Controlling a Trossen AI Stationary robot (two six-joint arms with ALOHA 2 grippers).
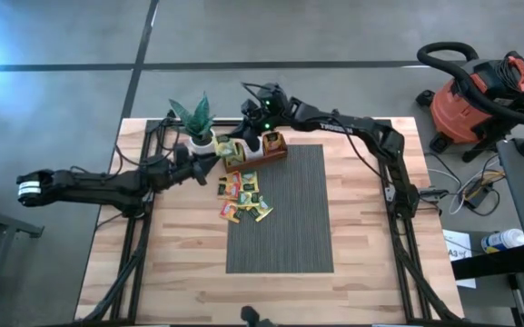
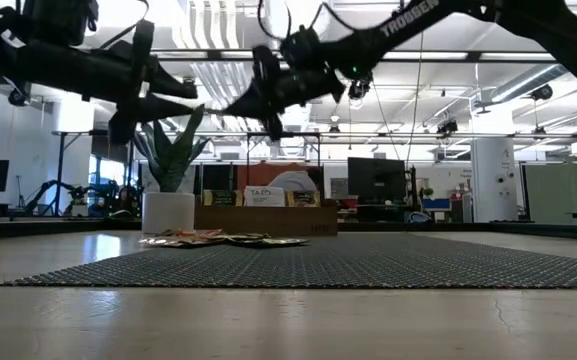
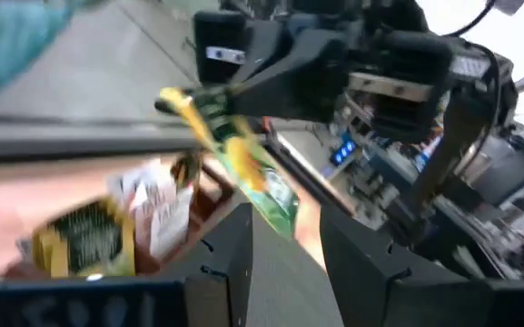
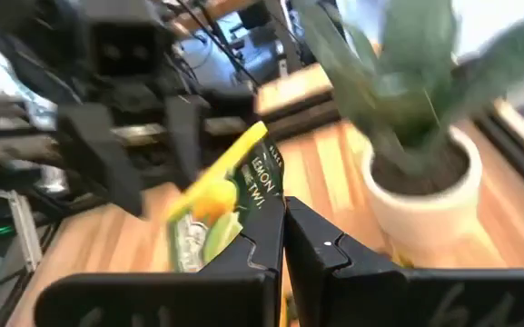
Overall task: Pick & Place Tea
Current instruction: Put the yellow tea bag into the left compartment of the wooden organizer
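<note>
Wooden tray (image 1: 266, 153) holds upright sachets (image 1: 234, 154); right hand (image 4: 282, 238) pinches yellow-green sachet (image 4: 221, 204).

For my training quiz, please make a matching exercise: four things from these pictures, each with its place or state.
Things:
1. right gripper
2. left gripper
3. potted plant
4. loose tea sachets

States:
A. lying on the grey mat
B. shut on a yellow-green tea sachet
C. open, holding nothing
D. standing beside the wooden tray

Pairs: 1-B, 2-C, 3-D, 4-A
</note>
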